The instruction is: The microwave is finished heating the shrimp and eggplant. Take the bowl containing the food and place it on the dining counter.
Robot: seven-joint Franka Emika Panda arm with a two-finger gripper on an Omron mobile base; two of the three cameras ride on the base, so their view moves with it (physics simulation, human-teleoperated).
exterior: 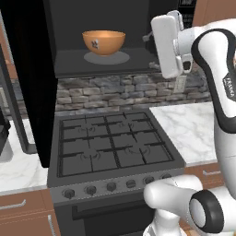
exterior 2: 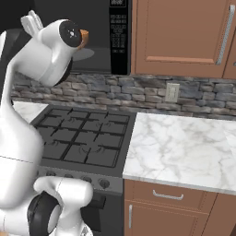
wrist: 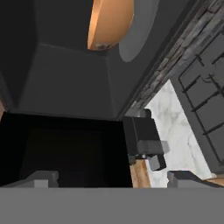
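Above the stove: the microwave point(exterior: 97, 41) stands with its door swung wide, grey interior exposed, its button panel strip at the right edge in my right base view.
Stove point(exterior: 110, 143): black gas burners sit directly beneath the microwave, marble worktop point(exterior 2: 184, 147) just beside them on the right.
Bowl point(exterior: 103, 42): orange-brown, upright on the round turntable point(exterior: 107, 57), a small dark mark facing outward; I cannot tell what lies in it.
My gripper point(wrist: 113, 178): jaws spread wide, holding nothing, at the right of the microwave's opening, well apart from the bowl.
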